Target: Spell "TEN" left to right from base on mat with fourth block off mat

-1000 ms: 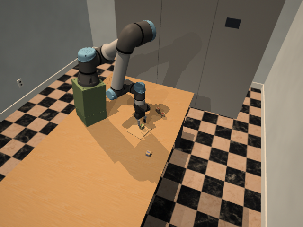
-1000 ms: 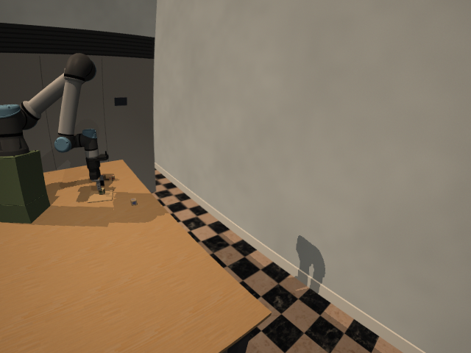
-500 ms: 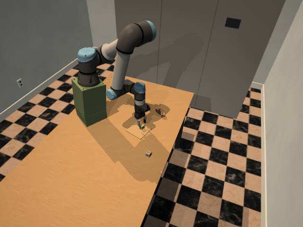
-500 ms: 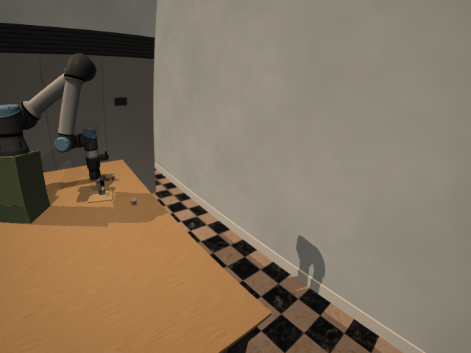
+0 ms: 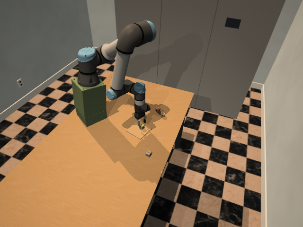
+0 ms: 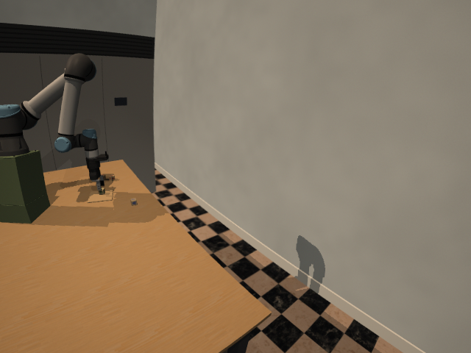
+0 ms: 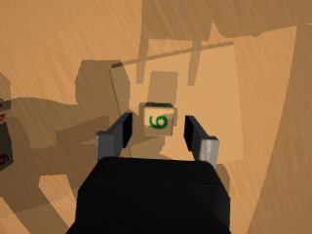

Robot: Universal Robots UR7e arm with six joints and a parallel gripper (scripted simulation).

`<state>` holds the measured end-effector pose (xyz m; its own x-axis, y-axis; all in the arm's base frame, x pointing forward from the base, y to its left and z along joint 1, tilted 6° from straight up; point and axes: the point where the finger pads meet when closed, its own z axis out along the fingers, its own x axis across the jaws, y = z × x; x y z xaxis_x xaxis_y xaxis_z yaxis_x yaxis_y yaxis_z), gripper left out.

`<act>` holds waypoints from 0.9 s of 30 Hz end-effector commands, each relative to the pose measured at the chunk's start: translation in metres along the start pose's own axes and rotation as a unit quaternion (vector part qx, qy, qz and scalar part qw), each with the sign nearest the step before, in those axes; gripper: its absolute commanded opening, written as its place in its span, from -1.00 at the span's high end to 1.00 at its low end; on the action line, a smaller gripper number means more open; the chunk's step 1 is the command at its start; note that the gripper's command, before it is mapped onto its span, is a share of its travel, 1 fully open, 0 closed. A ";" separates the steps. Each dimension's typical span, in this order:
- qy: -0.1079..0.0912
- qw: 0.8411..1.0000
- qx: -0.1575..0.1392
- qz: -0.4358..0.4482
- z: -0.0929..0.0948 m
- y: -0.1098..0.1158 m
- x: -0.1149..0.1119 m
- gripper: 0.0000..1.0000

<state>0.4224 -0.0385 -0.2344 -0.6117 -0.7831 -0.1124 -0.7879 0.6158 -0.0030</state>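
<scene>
The claw (image 5: pixel 141 121) (image 6: pixel 100 185) (image 7: pixel 158 125) is spread wide above the mat (image 5: pixel 139 134) (image 6: pixel 100 198) (image 7: pixel 210 102), its fingers either side of a green-marked block (image 5: pixel 142 126) (image 6: pixel 101 191) (image 7: pixel 159 121), touching neither; that block sits on the mat; a blue-marked block (image 5: pixel 148 153) (image 6: pixel 133 201) rests on the counter (image 5: pixel 80 176) (image 6: pixel 114 265) (image 7: pixel 39 29), off the mat; two red-marked blocks (image 5: pixel 157 109) lie near each other, also off it.

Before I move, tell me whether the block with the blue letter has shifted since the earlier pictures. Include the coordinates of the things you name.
No, the block (image 5: pixel 148 153) (image 6: pixel 133 201) shows no visible shift either way against the table (image 5: pixel 97 183) (image 6: pixel 132 265) (image 7: pixel 49 29).
</scene>
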 end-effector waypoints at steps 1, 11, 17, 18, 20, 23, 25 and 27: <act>0.000 1.000 0.001 0.000 0.000 0.000 0.000 -1.00; 0.000 1.000 0.001 0.000 0.002 0.000 0.000 -1.00; 0.000 1.000 0.001 0.000 0.007 0.000 0.000 -1.00; 0.000 1.000 0.001 0.000 0.009 0.000 0.000 -1.00; 0.000 1.000 0.001 0.000 0.013 0.000 0.000 -1.00; 0.000 1.000 0.001 0.000 0.020 0.000 0.000 -1.00; 0.000 1.000 0.001 0.000 0.025 0.000 0.000 -1.00; 0.000 1.000 0.001 0.000 0.029 0.000 0.000 -1.00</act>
<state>0.4240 -0.0370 -0.2532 -0.6117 -0.7831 -0.1125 -0.7878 0.6159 -0.0033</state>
